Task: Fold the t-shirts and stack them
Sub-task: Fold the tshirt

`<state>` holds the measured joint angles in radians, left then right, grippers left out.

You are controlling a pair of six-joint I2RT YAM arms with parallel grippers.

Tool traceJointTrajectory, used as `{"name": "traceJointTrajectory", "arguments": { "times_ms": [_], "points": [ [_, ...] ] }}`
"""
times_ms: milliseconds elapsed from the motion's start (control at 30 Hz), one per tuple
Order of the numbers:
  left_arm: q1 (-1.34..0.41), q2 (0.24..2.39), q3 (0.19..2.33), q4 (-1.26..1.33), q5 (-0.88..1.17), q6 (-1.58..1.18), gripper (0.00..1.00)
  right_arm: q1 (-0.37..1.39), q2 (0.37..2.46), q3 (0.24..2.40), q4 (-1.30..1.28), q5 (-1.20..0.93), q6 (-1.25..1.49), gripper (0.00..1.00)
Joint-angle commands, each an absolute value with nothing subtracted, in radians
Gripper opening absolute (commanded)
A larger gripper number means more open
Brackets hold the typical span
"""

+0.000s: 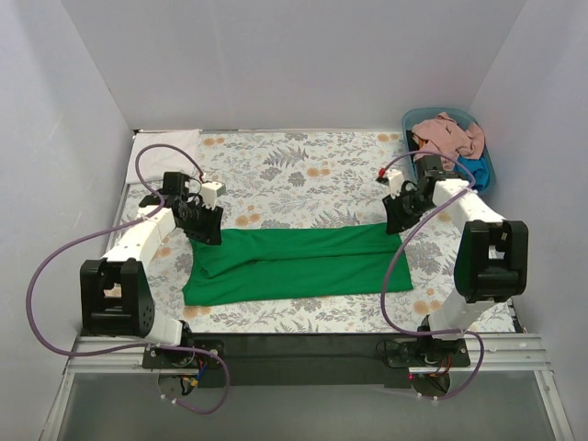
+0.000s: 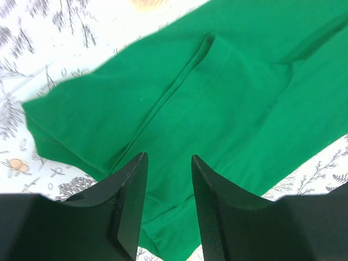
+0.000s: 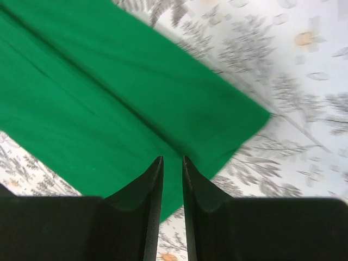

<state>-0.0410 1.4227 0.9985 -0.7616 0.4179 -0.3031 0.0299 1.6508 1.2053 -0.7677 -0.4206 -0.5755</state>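
left arm (image 1: 138,237), right arm (image 1: 457,195): white links, black joints | cables (image 1: 168,145): purple | end effector fingers (image 2: 130,190): black

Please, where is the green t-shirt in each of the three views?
Top external: the green t-shirt lies across the centre.
Left wrist: it fills the middle and right, beyond the left pincer.
Right wrist: it fills the upper left, beyond the right pincer.
Shared landmark: the floral table covering.

Green t-shirt (image 1: 294,262) on floral table (image 1: 303,175) (flat)
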Motion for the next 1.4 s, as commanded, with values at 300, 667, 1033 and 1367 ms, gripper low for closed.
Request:
{"name": "traceJointTrajectory", "arguments": {
  "times_ms": [300, 667, 1033, 1367],
  "points": [
    [-0.035, 1.430, 0.907, -0.647, 0.241, -0.302, 0.40, 0.057, 1.726, 1.054, -0.750, -0.364, -0.611, 0.25],
    [-0.034, 1.407, 0.858, -0.649, 0.173, -0.244, 0.39, 0.060, 1.684, 1.110, -0.802, -0.405, -0.601, 0.27],
    [-0.034, 1.306, 0.868, -0.784, 0.253, -0.207, 0.03, 0.083, 1.667, 1.190, -0.841, -0.448, -0.569, 0.28],
    [-0.034, 1.172, 0.799, -0.881, 0.347, -0.169, 0.02, 0.147, 1.690, 1.250, -0.842, -0.511, -0.522, 0.34]
  ]
}}
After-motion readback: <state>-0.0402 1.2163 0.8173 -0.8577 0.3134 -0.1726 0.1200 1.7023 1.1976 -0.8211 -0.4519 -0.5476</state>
